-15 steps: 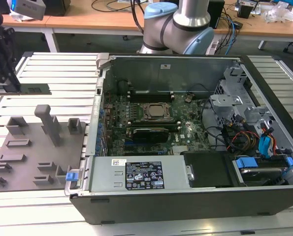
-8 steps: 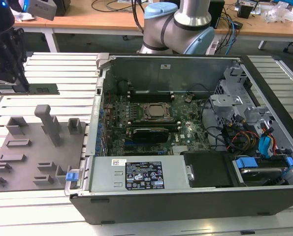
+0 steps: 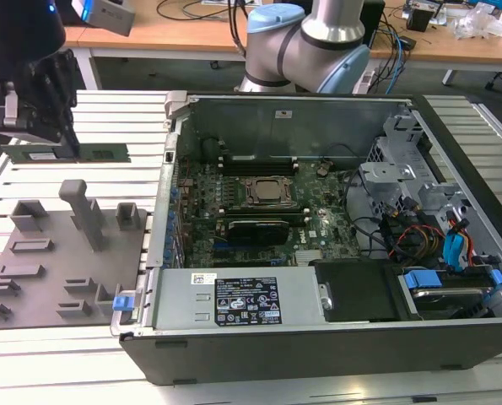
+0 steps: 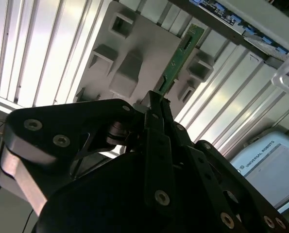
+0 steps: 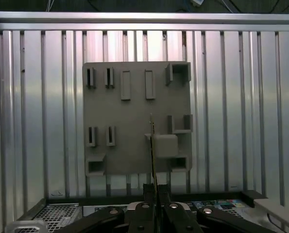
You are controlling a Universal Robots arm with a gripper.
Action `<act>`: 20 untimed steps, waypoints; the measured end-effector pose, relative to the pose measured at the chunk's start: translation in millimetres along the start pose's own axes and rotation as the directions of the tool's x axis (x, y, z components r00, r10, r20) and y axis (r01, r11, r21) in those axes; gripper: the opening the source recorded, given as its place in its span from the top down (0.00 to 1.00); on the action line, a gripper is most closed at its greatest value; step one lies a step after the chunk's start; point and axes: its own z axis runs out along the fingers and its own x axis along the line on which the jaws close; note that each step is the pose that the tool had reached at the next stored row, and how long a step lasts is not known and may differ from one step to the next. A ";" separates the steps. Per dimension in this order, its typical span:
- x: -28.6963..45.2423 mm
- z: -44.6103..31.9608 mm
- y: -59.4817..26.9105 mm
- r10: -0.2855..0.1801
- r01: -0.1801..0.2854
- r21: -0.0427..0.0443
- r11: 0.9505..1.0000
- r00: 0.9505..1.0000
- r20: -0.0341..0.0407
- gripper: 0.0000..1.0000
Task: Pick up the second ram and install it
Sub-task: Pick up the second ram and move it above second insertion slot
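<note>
The fingers (image 3: pixel 65 145) are closed flat against the second ram (image 3: pixel 99 154), pinching the thin green board between them with no gap to either side. In the exterior view the stick lies level and lengthwise, held in the air above the far edge of the grey tray (image 3: pixel 40 291). One end pokes out past the fingers towards the exterior view's right and the other end shows on the other side.

In the second wrist view the two black fingers (image 4: pixel 154 121) meet about the middle of the second ram (image 4: pixel 180 53). One end of the board reaches out over the grey tray (image 4: pixel 134 29), with the gold contact edge along one side. In the first wrist view the second ram (image 5: pixel 152 127) shows edge-on as a thin line rising from the gripper (image 5: pixel 153 190). It crosses the middle of the grey tray (image 5: pixel 129 111), beside one of the tray's raised blocks (image 5: pixel 164 145); I cannot tell whether it touches the block.

The tray lies flat on the ribbed metal tabletop (image 3: pixel 31 354). Just beside the tray, on the exterior view's right of it, the open computer case (image 3: pixel 318 346) lies on its side. Its motherboard (image 3: pixel 318 236) faces up, with the CPU socket (image 3: pixel 267 192) well apart from the tray. The robot arm (image 3: pixel 318 42) rises behind the case's far wall, farther from the tray.
</note>
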 end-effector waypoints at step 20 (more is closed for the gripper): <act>-1.8 -2.1 -75.9 0.000 0.000 -0.005 1.000 1.000 0.000 0.86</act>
